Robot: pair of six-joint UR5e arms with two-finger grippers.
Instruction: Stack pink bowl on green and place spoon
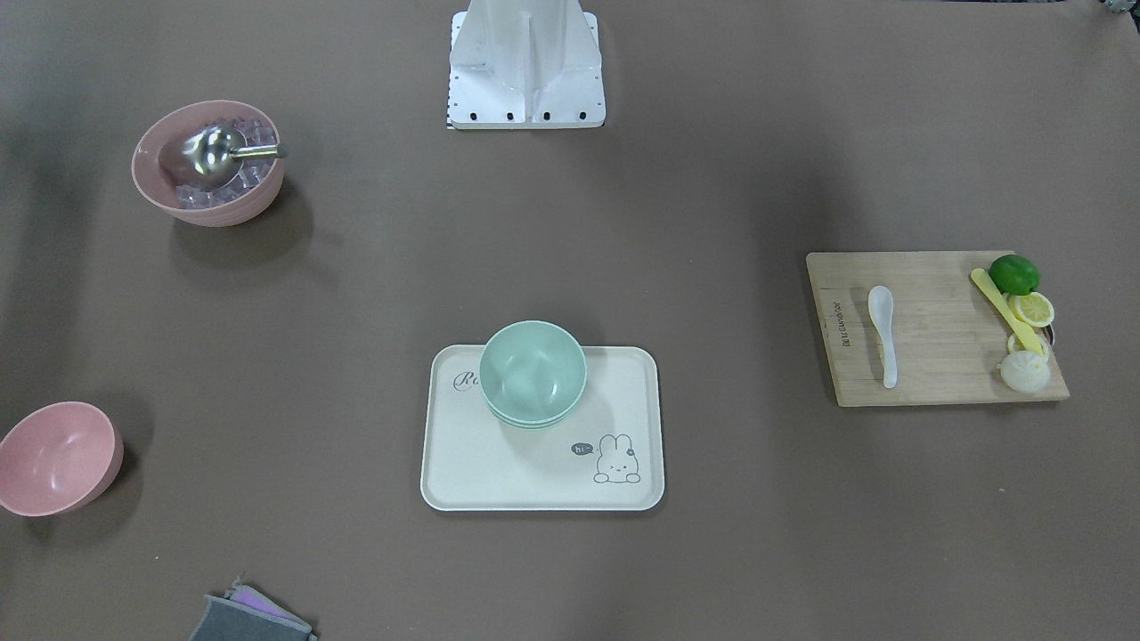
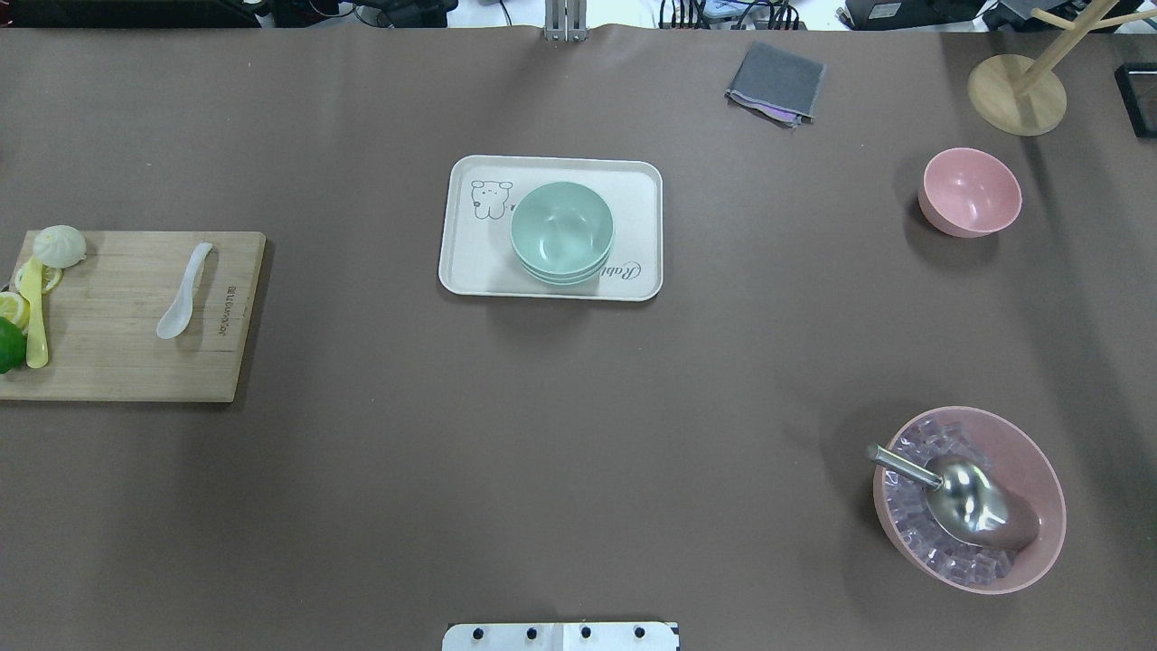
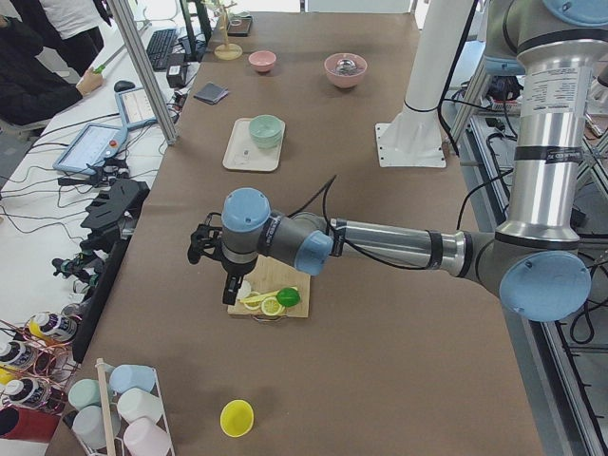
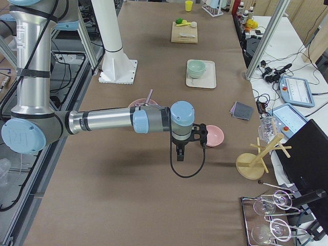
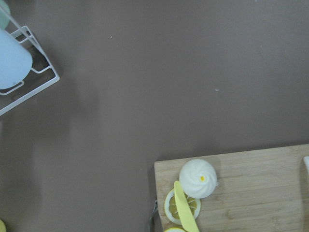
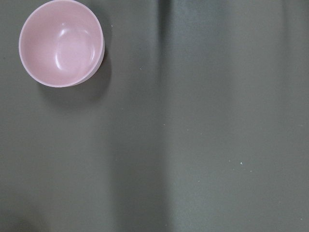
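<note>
The pink bowl (image 1: 55,458) stood upright and empty on the table (image 1: 712,552), on the robot's right, well apart from the tray (image 1: 463,472). The right gripper (image 4: 179,154) hung above the table beside that bowl, fingers pointing down, touching nothing. Its wrist view showed the bowl in the upper left corner and no fingers, so whether they were apart or together could not be told.

The green bowl (image 1: 533,372) sat upright on the tray's robot-side half, nested on what looked like more green bowls.

The spoon (image 1: 883,334) lay flat on the board (image 1: 944,356), on the robot's left, at the board's tray-side end. The left gripper (image 3: 230,290) hung over the opposite end, above the bun (image 1: 1024,371), lemon slices (image 1: 1033,309) and lime (image 1: 1013,273), apart from the spoon. Its fingers showed only from the side, too small to judge their state.

An ice bowl (image 1: 207,163) with a metal scoop (image 1: 214,153) stood near the robot's right.
</note>
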